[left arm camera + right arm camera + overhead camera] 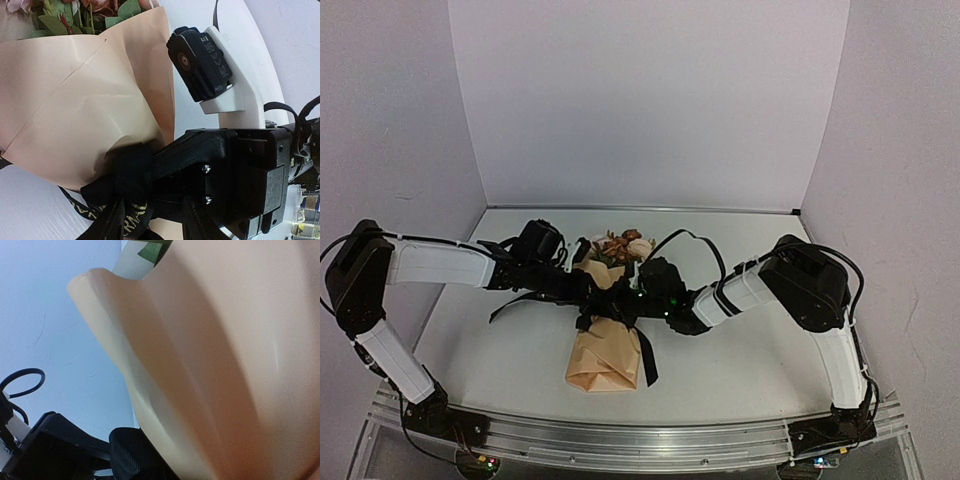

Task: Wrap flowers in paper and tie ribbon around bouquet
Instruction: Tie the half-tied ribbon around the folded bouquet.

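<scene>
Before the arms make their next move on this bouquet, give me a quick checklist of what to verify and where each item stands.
1. The paper wraps the flowers: ok, it forms a cone with blooms showing at the wide end.
2. The ribbon goes around the bouquet: ok, it is bunched at the waist.
3. The knot is finished and tight: cannot tell.
4. The right jaws are shut: ok. They sit beside the ribbon, but whether they pinch it, cannot tell.
5. The left jaws are clear of the ribbon: no.
6. The bouquet lies on the table: ok.
</scene>
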You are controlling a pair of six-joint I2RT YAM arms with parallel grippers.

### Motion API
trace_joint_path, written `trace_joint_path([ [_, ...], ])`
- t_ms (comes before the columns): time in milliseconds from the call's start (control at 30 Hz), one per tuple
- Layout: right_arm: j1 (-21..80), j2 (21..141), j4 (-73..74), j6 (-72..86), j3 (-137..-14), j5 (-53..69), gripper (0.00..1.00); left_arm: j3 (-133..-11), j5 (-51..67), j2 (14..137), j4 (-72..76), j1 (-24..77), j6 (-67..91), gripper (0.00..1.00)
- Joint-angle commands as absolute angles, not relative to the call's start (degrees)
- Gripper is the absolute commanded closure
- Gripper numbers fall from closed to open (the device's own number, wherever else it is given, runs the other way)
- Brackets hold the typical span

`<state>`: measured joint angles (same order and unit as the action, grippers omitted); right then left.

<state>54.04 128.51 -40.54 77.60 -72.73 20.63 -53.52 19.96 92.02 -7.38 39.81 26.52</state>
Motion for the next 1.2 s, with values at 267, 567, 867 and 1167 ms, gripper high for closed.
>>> trace_joint_path([
  [267,54.22,128.05,-44.34,77.12,-73.17,21.13,1.00,-54.28,23.02,88.55,-1.89,38.61,28.98,0.56],
  [567,54.23,128.40,-44.33,75.86,-73.30,21.87,1.00,-54.53,25.60,89.14,-0.89,37.74,29.85,0.59],
  [867,54.23,128.55,-44.40,75.35,-73.08,21.95,1.00,-56.18,29.92,90.87,-1.81,37.72,29.55,0.61],
  [1167,54.13,129.25,-46.63,73.80,-73.20,22.42,1.00,-57.27,31.35,90.80,-3.88,37.71,30.97,0.78],
])
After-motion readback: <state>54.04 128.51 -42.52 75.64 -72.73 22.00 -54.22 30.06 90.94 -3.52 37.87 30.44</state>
